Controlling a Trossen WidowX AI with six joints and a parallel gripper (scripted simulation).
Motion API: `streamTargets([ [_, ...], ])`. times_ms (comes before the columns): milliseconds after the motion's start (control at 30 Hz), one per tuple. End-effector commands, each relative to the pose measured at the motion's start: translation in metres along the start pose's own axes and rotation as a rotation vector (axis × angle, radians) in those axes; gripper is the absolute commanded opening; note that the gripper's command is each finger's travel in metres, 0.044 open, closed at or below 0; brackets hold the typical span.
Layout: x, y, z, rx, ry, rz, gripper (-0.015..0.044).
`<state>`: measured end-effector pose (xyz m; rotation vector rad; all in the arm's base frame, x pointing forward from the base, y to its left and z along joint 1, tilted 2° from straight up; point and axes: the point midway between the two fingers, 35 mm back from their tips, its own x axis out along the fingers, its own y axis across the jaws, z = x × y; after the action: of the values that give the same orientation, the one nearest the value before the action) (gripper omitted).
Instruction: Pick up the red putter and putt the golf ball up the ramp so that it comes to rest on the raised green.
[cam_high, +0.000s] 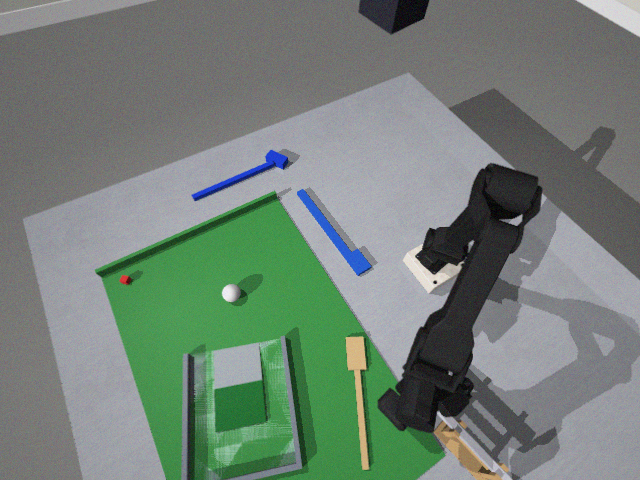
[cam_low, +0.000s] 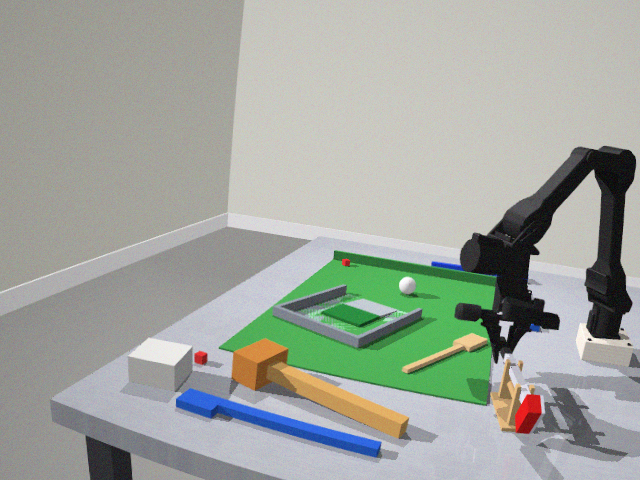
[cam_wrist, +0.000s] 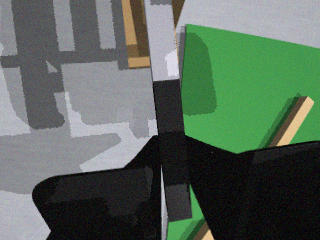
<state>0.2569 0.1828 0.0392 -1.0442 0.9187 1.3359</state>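
The red putter has a red head, a pale shaft and a black grip. It lies along the wooden stand, just off the mat's corner. My gripper is shut on the black grip, with a finger on each side. The shaft is at or just over the stand; contact is unclear. The white golf ball rests on the green mat. The raised dark green patch has a light grey slope on its ball side.
Grey walls edge the raised green. A wooden paddle lies on the mat beside my arm. An orange-headed mallet, a blue bar and a white block sit near the front. Two blue clubs lie beyond the mat.
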Motion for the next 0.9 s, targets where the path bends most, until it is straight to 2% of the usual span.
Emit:
streamTargets([
  [0, 0.000, 0.000, 0.000, 0.000, 0.000, -0.001, 0.0000],
  [233, -0.009, -0.002, 0.003, 0.000, 0.000, -0.001, 0.0000],
  [733, -0.093, -0.001, 0.026, 0.000, 0.000, 0.000, 0.0000],
  [867, -0.097, 0.000, 0.027, 0.000, 0.000, 0.000, 0.0000],
])
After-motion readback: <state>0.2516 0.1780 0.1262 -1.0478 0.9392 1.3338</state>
